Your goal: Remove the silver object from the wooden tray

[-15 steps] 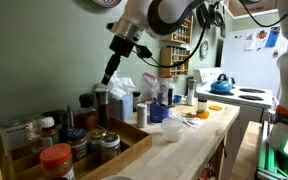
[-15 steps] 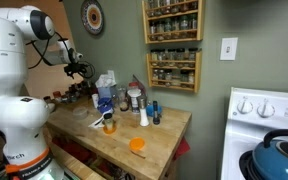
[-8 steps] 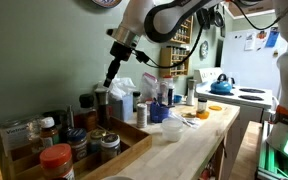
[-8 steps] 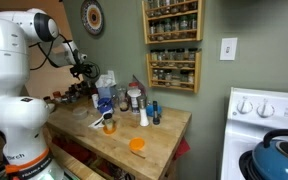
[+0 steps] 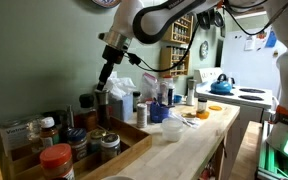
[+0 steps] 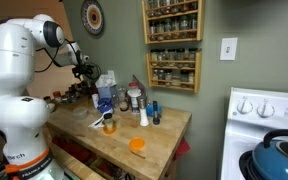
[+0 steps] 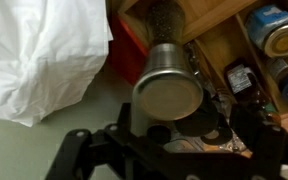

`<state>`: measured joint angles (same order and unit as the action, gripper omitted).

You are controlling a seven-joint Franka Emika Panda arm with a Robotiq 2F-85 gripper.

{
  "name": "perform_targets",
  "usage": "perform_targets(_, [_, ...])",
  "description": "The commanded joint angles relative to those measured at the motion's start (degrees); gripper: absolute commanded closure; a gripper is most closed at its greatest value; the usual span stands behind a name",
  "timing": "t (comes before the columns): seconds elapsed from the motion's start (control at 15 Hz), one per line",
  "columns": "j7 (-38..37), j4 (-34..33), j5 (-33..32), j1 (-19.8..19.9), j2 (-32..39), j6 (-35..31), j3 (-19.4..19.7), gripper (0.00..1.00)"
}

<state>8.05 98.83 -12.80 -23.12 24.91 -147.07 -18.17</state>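
Barely begun, by the look of it: silver object [image 5: 101, 104] upright at the far end of the wooden tray [image 5: 134, 143], gripper [image 5: 103, 85] poised just above, jaws seemingly spread to either side of its top and clasping nothing. Left to do: closing, lifting, setting down outside the tray. Hard to confirm jaw spread or contact in the dark, cropped wrist view.

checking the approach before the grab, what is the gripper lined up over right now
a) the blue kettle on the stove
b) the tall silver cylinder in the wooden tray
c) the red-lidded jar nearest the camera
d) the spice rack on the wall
b: in an exterior view the gripper hangs just above the silver cylinder standing in the wooden tray, and the wrist view looks straight down on the cylinder's round top.
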Motion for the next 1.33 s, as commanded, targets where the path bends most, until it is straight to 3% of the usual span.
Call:
perform_targets(0.0, [1.3, -4.1, 1.3, -0.6, 3.2, 3.2, 0.0, 0.0])
perform_targets(0.67, [1.7, -7.1, 4.0, -0.2, 5.6, 9.4, -0.1, 0.0])
perform_targets(0.87, [1.7, -7.0, 4.4, -0.2, 5.7, 8.3, -0.1, 0.0])
perform_targets(0.93, [1.4, -7.0, 4.1, -0.4, 5.7, 7.7, 0.2, 0.09])
perform_targets(1.0, [1.5, -7.0, 3.8, -0.5, 5.6, 7.5, 0.3, 0.26])
perform_targets(1.2, [1.4, -7.0, 3.4, -0.7, 5.5, 7.7, 0.5, 0.51])
perform_targets(1.27, [1.3, -6.9, 3.1, -0.8, 5.4, 7.6, 0.7, 0.54])
